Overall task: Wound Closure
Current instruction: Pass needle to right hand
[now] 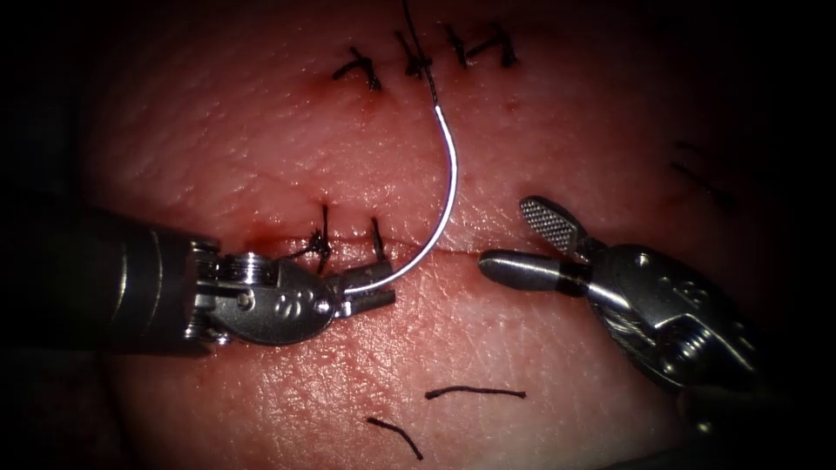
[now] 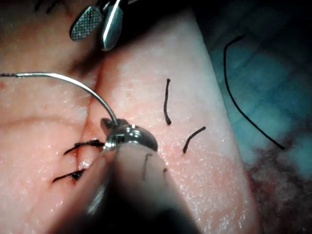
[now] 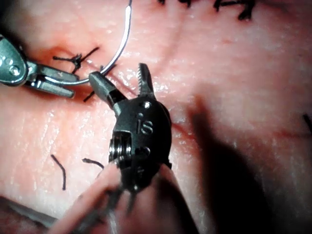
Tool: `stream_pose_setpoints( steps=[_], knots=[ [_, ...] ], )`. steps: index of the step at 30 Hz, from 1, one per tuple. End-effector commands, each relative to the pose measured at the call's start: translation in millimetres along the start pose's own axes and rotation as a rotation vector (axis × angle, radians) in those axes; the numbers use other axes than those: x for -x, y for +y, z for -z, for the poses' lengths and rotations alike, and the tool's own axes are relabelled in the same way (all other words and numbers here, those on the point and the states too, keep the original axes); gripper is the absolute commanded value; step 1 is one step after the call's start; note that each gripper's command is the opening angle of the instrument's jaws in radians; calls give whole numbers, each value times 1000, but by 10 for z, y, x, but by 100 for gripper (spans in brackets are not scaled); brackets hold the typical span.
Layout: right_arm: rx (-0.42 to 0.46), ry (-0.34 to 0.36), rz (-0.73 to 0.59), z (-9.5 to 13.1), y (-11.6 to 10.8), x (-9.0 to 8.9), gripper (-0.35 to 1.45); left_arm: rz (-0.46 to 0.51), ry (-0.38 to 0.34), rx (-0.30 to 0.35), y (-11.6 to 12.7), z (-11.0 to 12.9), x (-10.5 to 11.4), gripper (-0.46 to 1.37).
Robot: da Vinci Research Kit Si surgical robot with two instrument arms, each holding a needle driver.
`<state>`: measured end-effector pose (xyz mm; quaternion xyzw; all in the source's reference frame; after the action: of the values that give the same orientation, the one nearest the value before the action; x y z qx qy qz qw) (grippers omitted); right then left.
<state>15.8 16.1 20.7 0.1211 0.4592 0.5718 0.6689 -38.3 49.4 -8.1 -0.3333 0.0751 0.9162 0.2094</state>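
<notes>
The curved silver steel needle (image 1: 446, 187) arcs free above the pink pork tissue (image 1: 261, 130), its black thread (image 1: 416, 39) trailing away from its far end. The left arm's metal tool (image 1: 370, 292) has its jaws clamped on the needle near the tip end, over the cut (image 1: 453, 250). Just beyond, the right arm's tool (image 1: 522, 239) gapes wide, holding nothing. Cut thread ends (image 1: 475, 392) lie nearby.

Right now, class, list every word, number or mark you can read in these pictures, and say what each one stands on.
"is": stamped on the dark metal wrist body of the right arm's tool, in the right wrist view.
Curly embossed mark on the silver metal wrist of the left arm's tool: too unclear to read.
Embossed mark on the right tool's wrist, endoscope view: unreadable.
</notes>
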Motion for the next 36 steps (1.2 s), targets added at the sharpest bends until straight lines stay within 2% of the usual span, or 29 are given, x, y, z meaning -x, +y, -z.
stream_pose_setpoints(
  steps=[1,4,7,8,11,23,28,35,36],
  knots=[
    [-7,0,-28,-2,-2,-1,96,-8,0,1,1,2,0,-35],
    [-6,2,-76,-3,-2,-2,100,-30,4,-3,2,6,-1,-35],
    [1,-3,-123,-4,-3,-1,100,-62,17,-57,5,8,-4,-35],
    [8,-15,-141,-5,-4,-1,99,-81,26,-81,7,9,-5,-35],
    [26,-53,-142,-8,-7,-2,98,-106,17,-101,11,11,-8,-35],
    [63,-62,-187,-21,-11,-8,97,-139,5,-103,16,16,-14,-35],
    [71,-58,-189,-25,-13,-8,83,-145,3,-104,18,17,-15,-35],
    [86,-57,-203,-34,-17,-13,81,-161,10,-99,22,19,-18,-35],
    [87,-57,-198,-35,-16,-14,70,-161,12,-98,22,19,-18,-35]
  ],
)
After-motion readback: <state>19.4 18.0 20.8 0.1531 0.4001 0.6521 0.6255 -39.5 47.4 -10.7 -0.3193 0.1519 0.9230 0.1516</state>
